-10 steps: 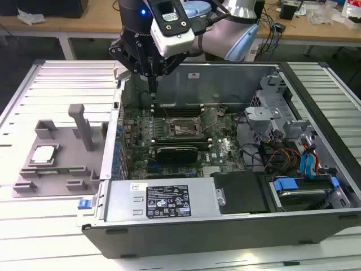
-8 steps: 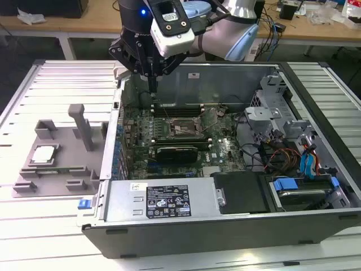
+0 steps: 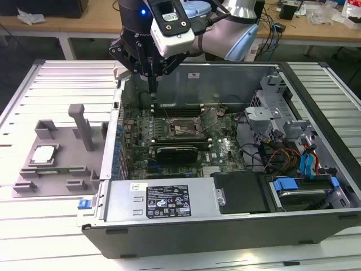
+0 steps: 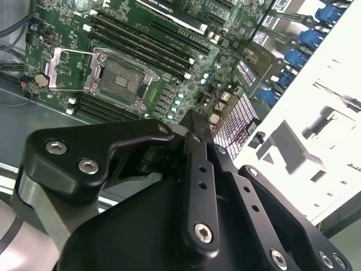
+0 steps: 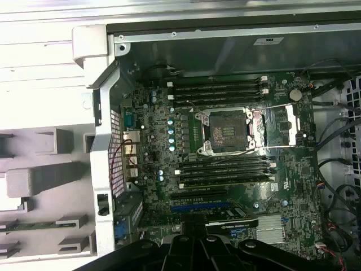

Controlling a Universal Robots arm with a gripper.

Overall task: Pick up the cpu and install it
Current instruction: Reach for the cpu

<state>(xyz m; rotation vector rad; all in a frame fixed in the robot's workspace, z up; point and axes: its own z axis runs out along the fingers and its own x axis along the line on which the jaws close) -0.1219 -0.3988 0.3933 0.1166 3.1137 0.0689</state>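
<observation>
One black end effector (image 3: 152, 86), closed and empty, hangs at the exterior view's top; the small silvery square cpu (image 3: 44, 153) lies at its left.

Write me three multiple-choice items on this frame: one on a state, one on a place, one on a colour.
1. The socket is: A) open and empty; B) shut over a chip; C) under a cooler.
2. The cpu lies: A) in the socket; B) on top of the drive bay; C) on the grey tray beside the case.
3. The circuit board is: A) red; B) green; C) white.

Key:
1. A: its frame is swung back and nothing sits in it.
2. C: the silvery square sits in the tray at the exterior view's left.
3. B: it is green in both wrist views.
</observation>
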